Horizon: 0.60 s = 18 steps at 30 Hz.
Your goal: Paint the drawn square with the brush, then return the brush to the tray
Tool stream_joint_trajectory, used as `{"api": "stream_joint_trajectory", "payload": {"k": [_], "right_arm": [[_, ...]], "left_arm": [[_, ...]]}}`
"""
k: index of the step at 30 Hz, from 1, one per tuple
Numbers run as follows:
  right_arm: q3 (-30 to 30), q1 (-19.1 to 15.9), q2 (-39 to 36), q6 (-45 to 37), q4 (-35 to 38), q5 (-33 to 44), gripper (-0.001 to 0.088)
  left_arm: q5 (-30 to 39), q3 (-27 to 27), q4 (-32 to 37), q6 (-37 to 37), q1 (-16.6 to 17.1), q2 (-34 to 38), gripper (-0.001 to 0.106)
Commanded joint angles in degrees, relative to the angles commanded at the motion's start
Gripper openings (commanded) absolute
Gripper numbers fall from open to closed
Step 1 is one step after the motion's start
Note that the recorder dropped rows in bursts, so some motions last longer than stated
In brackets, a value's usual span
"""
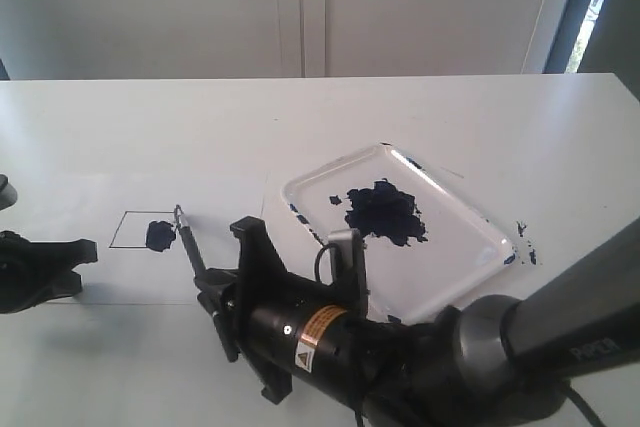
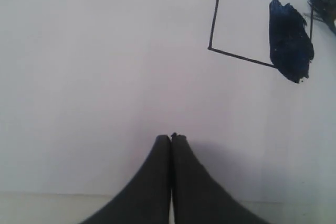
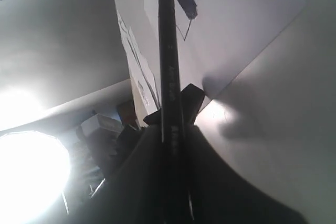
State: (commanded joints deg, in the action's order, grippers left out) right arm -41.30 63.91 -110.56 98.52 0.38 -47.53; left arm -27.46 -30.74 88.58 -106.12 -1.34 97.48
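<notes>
The square [image 1: 143, 231] sits at the left middle of the exterior frame, drawn on white paper [image 1: 120, 277] on the tabletop [image 1: 300, 127]. One dark blue smear [image 1: 160, 235] covers its right part and the rest of the inside is blank. The brush [image 1: 192, 247] slants up from the lower middle of the frame. Its tip is just beside the square's upper right corner, but I cannot tell whether it touches the paper. The tray [image 1: 470, 217] lies right of centre, well apart from the square, with one blue blot [image 1: 385, 212] in its middle and blue flecks [image 1: 524, 245] on the tabletop just beside its right corner.

The left wrist view shows the smear spilling over the square's line. The right wrist view shows the grip on the handle: the right fingers [image 3: 210, 182] are set narrow and clamped on the brush, which runs out between them toward the square. The left fingers [image 2: 157, 182] are pressed together, holding nothing, over bare paper near the square.

Count: one square, one smear, one brush, one tray, one blot, two pairs of fingers.
</notes>
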Motion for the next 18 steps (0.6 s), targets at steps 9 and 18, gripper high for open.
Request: {"api": "stream_joint_trajectory", "payload": {"k": [9, 18], "right_arm": [[-2.9, 0.3, 0.0, 2.9, -10.7, 2.1, 0.0000], [-2.9, 4.0, 0.0, 4.6, -12.8, 2.8, 0.0000]], "left_arm": [[0.0, 0.0, 0.9, -1.0, 0.0, 0.0, 0.000], [0.0, 0.0, 3.1, -0.5, 0.0, 0.0, 0.000]]}}
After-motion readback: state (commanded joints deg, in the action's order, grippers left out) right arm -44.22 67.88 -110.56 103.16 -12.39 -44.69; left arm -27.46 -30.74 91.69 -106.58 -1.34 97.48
